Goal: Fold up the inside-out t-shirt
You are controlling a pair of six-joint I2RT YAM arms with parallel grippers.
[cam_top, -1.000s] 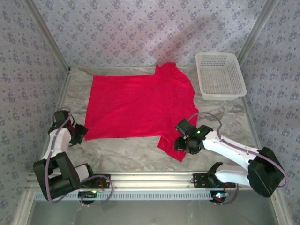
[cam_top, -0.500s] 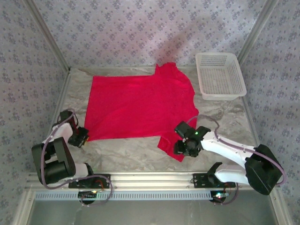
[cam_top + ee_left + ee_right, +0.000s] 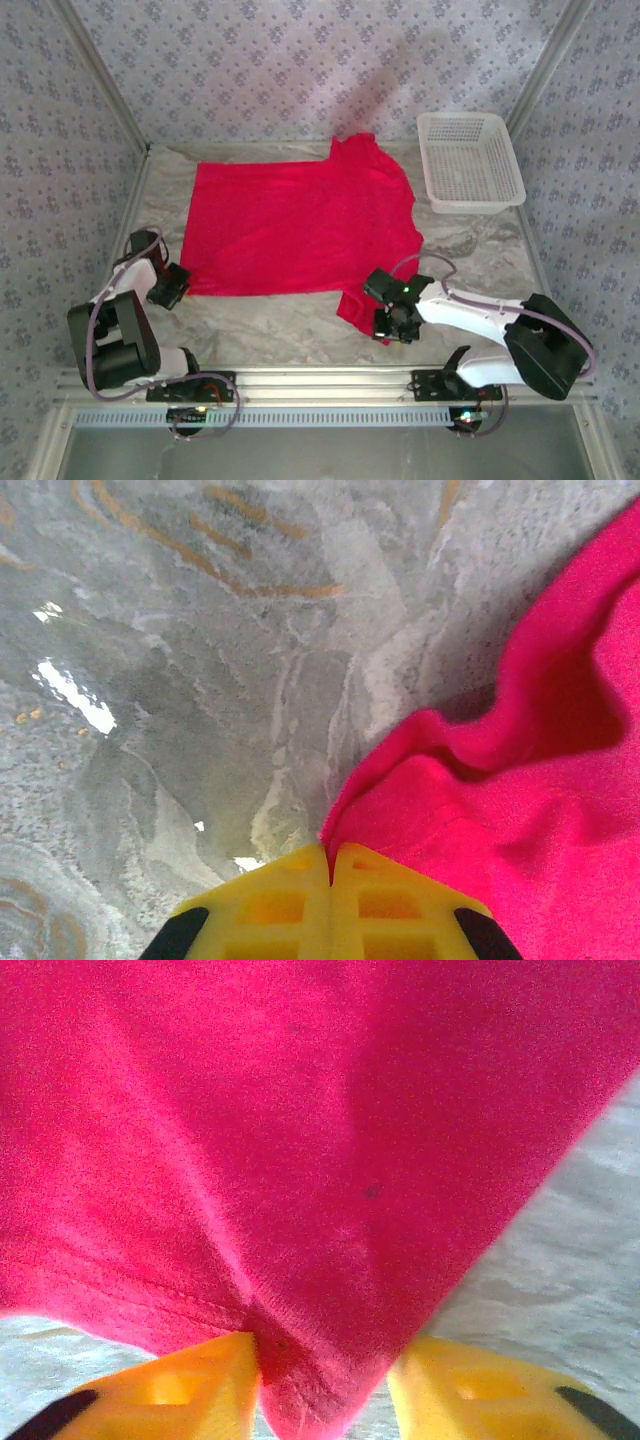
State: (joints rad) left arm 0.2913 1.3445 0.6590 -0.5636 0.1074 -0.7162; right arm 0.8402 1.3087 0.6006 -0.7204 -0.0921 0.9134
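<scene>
Sleeve tip buried in your right gripper (image 3: 322, 1360), can't tell if clamped. Long axis of inside-out t-shirt (image 3: 300, 225) 9-to-3, sleeves at 3. Hem corner pinched tight in your left gripper (image 3: 330, 854).

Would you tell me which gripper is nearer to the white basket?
Right. The right gripper is on the t-shirt's near sleeve, in front of the basket; the left gripper is at the hem corner, much farther left.

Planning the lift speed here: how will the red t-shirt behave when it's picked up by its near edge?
Probably floppy: the t-shirt buckles into soft folds where the left tool pinches its corner. Likely light, since it lies thin and flat on the table. Lifted, it should sag between grip points and drag across the surface.
</scene>
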